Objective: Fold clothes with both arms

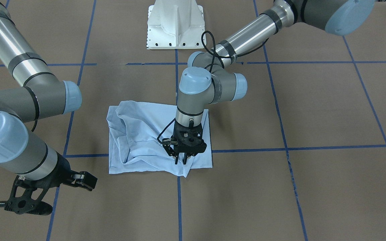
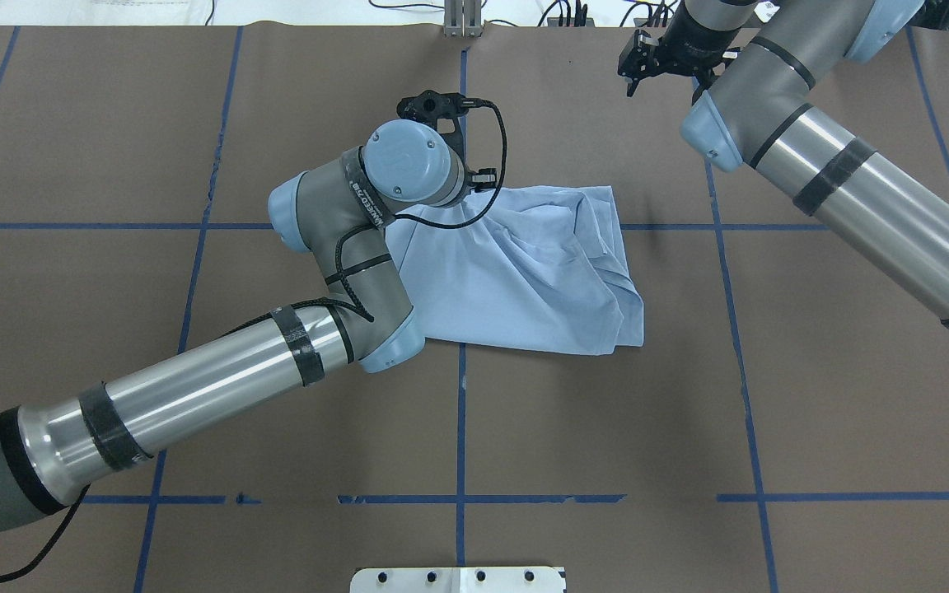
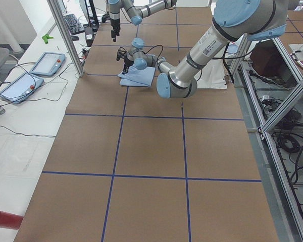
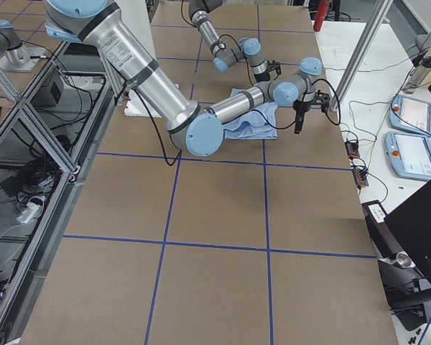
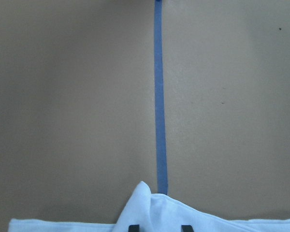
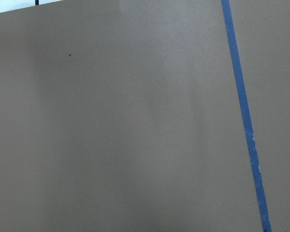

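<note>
Seen from the operators' side, the nearest thing is the right tool (image 2: 646, 59). It hangs over bare brown bench (image 1: 313, 110), well apart from the garment. Its wrist camera shows only the paper surface and a blue tape line (image 6: 241, 96), and I cannot tell how far its fingers are spread.

Further back, near the bench's middle, lies the light blue T-shirt (image 1: 139, 134), a compact, rumpled rectangle several layers deep. Neither print nor collar shows. The left tool (image 1: 181, 161) points down at a slant onto the shirt's near edge, toward the end on that arm's own side, and creases run in toward it. Its fingers (image 5: 134, 227) stand narrow, with a slim gap between them and the cloth still below. They do not nip that cloth.

I judge the folding well along: a late fold or a tidy-up, worked by the left arm alone. A further fold would call for a firm pinch through all the layers at this edge, a lift just clear of the bench, and a carry back over the shirt. The right tool should take the other end, since thin fabric will likely sag.

Farthest back stands the white pedestal (image 1: 175, 26). No basket, bin or box shows on the bench.
</note>
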Controlling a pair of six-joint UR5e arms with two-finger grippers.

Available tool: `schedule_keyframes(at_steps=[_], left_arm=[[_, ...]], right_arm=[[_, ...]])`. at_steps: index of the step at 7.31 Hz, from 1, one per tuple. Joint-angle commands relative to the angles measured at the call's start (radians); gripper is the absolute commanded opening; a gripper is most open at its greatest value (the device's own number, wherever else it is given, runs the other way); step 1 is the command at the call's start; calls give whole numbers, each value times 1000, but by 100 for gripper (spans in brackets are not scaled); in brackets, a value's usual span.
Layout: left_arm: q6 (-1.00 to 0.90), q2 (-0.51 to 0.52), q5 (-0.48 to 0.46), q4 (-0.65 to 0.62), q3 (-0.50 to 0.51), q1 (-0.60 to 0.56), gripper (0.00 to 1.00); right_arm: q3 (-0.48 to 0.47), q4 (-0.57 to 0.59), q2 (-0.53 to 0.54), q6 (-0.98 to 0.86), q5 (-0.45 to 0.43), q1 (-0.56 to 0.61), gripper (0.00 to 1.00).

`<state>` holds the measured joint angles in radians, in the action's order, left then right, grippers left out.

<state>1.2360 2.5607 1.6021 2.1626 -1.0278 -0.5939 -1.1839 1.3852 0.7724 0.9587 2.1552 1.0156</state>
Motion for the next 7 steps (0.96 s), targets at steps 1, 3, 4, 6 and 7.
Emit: schedule_keyframes(at_steps=[1,3,4,6,7], left_arm=[[-3,1,-14,-4,3,-4,27],[-3,1,-44,-9,8,-6,26],[-3,1,-44,-9,18,-6,26],[-3,1,-54,-9,31,-4,26],[-3,1,-54,-9,31,-4,26]], right_arm=[[0,0,1,0,0,3,100],[0,2,4,-2,0,6,100],[0,0,10,-2,0,6,100],[-2,0,13,-2,2,6,100],[-2,0,15,-2,2,6,100]])
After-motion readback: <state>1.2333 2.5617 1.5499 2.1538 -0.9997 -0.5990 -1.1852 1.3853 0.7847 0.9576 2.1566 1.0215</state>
